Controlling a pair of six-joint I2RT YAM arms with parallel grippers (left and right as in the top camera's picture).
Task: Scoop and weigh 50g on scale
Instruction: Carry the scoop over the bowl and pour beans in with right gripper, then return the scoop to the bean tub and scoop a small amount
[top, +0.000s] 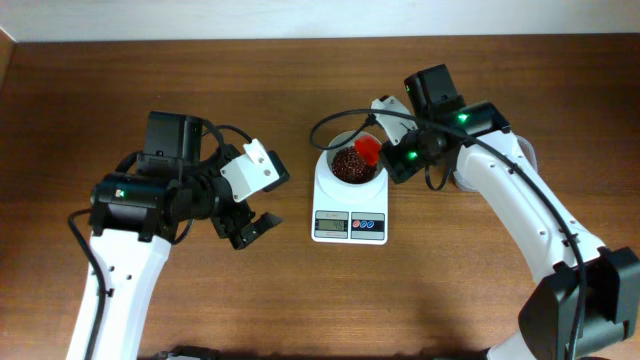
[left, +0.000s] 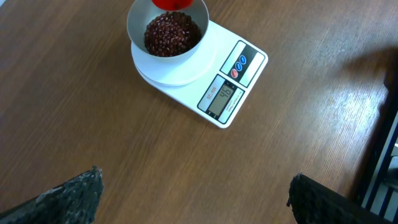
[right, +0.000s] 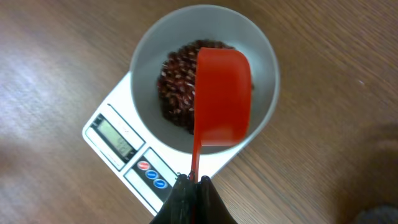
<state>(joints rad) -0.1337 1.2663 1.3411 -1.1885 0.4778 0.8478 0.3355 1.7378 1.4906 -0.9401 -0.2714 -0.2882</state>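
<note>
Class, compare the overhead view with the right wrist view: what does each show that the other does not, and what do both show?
Only overhead: both arms, with the left gripper open, left of the scale. Only right wrist: the right gripper shut on the red scoop's thin handle, seen close. Both: the scale, the white bowl of red beans on it, and the scoop over the bowl.
</note>
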